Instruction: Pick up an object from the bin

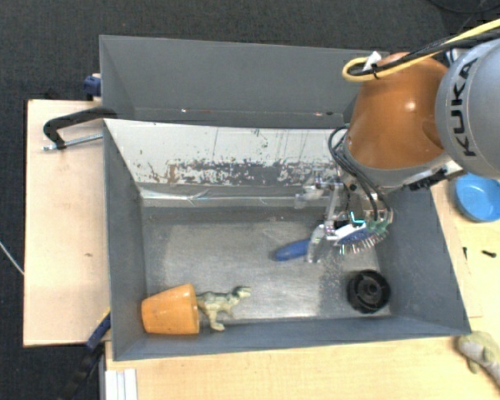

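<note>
My gripper (326, 242) hangs low in the right half of the bin, under the arm's orange cover. It is directly over a brush with a blue handle (288, 252) and a pale bristle head, which lies on the bin floor. The gripper meets the brush where the handle joins the head. I cannot tell whether the brush is gripped. A black round disc-shaped thing (367, 292) lies just below and to the right of the gripper.
An orange cup (171, 310) lies on its side at the front left corner, with a small greenish toy dinosaur (222, 303) against its mouth. The arm and its cables cover the bin's back right corner.
</note>
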Controlling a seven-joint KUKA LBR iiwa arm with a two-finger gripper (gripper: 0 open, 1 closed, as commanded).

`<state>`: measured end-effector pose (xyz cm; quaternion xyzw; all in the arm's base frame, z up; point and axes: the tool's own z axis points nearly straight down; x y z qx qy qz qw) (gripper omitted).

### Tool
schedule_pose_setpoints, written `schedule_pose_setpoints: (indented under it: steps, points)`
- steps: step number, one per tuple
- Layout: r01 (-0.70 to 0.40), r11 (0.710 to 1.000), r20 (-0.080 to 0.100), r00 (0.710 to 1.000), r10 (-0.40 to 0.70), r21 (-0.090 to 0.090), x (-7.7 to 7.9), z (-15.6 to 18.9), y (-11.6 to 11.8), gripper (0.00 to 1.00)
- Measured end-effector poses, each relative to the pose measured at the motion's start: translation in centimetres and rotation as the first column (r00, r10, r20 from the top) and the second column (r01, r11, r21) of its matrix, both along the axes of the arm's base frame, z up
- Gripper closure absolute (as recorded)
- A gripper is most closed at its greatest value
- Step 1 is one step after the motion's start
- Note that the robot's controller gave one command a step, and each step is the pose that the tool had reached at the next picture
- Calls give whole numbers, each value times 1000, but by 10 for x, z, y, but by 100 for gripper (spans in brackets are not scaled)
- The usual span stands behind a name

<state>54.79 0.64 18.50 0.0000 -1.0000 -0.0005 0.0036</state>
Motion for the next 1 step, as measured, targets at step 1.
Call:
schedule_pose_setpoints:
  steps: [1]
  points:
    - [-154,988,13,988,154,-1,28,-114,-84,0]
